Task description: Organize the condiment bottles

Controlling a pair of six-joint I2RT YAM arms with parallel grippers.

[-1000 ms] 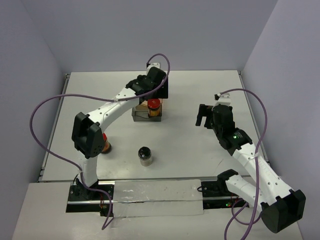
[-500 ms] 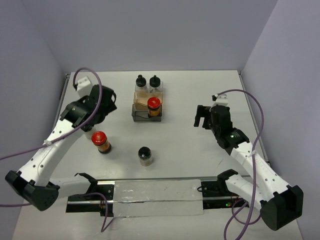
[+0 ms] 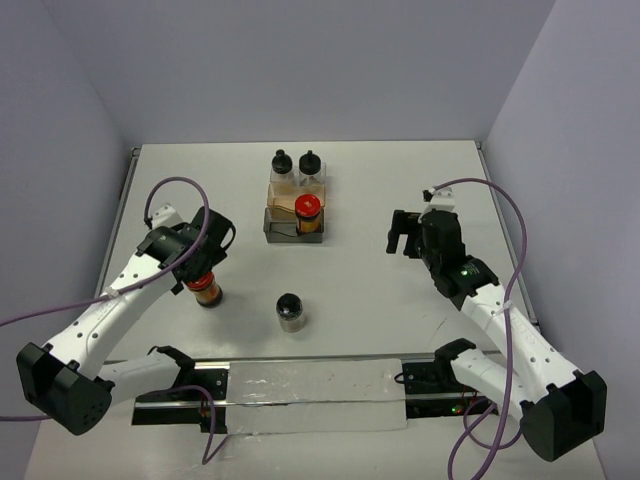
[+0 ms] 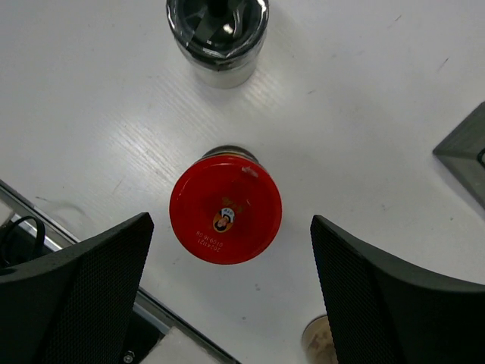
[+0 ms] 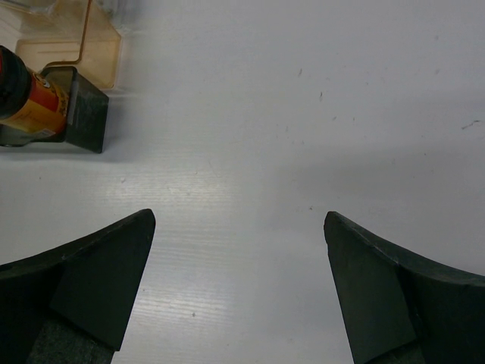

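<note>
White tabletop [image 3: 360,180], lavender walls. Left claw [image 4: 231,227] open, straddling the upright red-capped bottle [image 3: 207,291] at near left, fingers clear of its cap [image 4: 225,199]. Best to drop lower, stay centred and close on the glass body. Black-capped bottle [image 3: 291,311] stands apart to its right; mind it when lifting. Tray [image 3: 280,226], far centre, holds three more bottles. Right claw [image 3: 403,232] open, holding nothing.

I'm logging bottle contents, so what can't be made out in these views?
- Top external: left gripper partly covers the loose red-capped bottle.
- Left wrist: its cap hides the contents; cap print too small to read.
- Right wrist: left edge cuts off the red-capped bottle in the tray.
</note>
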